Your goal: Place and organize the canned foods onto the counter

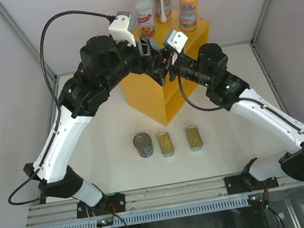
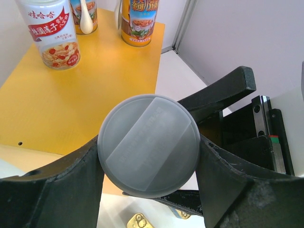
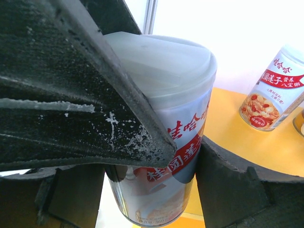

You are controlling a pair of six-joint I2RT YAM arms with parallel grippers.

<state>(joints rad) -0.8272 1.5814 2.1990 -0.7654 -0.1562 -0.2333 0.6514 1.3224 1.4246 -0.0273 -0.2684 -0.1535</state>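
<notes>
My left pincer [image 2: 148, 151] is clamped on a tall can [image 2: 148, 142], with one finger pressing each side just under the grey lid. The lid faces the left wrist camera squarely, so the long axis of the can runs straight away from that camera and the bottom end is hidden. In the right wrist view the same can stands nearly vertical in the frame, lid at the top. My right pincer [image 3: 152, 180] is around its lower body. Its fingers lie against both sides, so it grips too.

In the top view both pincers meet in the upper middle of the frame, above the front part of the yellow counter [image 1: 145, 100]. The can is hidden between them there, and I cannot tell if its bottom touches the yellow top.

At the back of that top three more tall cans stand upright: the left can [image 1: 146, 19], the middle can [image 1: 167, 12] and the right can [image 1: 188, 8].

Low in the middle of the frame, on the white surface [image 1: 105, 144], a dark round tin [image 1: 143, 145] and two flat gold tins [image 1: 166, 144] [image 1: 194, 138] lie in one row, apart. The long sides of the flat tins run up and down the frame.
</notes>
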